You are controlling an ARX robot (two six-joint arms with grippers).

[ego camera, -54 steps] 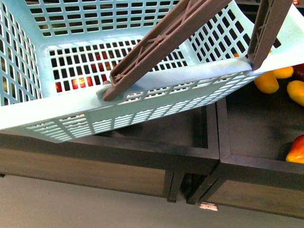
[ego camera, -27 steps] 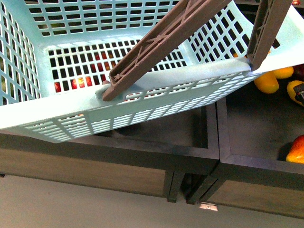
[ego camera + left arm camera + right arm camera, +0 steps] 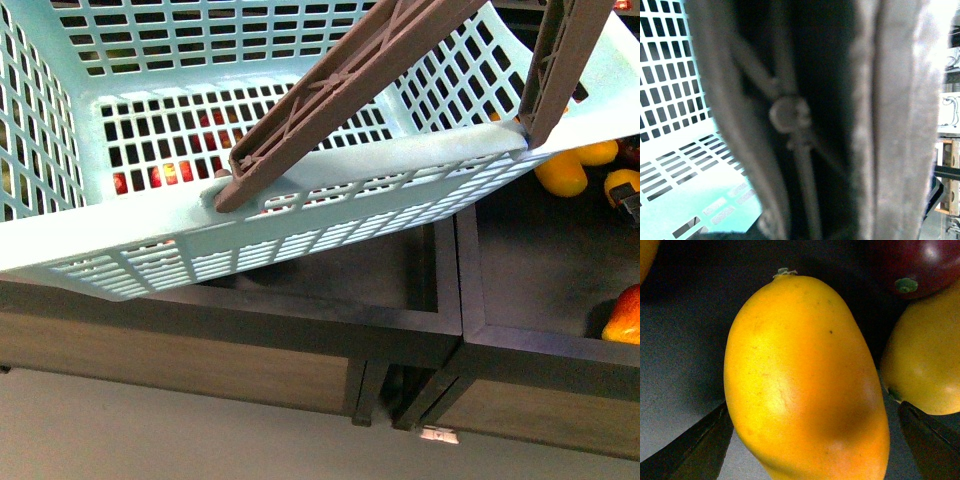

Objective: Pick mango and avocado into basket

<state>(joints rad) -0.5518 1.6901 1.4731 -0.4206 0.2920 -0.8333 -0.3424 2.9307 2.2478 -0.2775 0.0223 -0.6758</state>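
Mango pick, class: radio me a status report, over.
Right pincer open, straddling mango. Left pincer unseen; basket handle fills its view. Basket shows no fruit inside. Another yellow fruit crowds one finger.

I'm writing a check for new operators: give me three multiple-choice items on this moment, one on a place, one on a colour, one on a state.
1. Where is the mango? A on the floor; B between the right end effector's fingers; C on a plate.
2. What colour are the basket handles? A red; B white; C grey-brown.
3. The right end effector is: A open; B shut on the mango; C shut empty.
Key: B, a finger shows on each side of it; C, seen in the front view; A, a gap shows between one finger and the mango.
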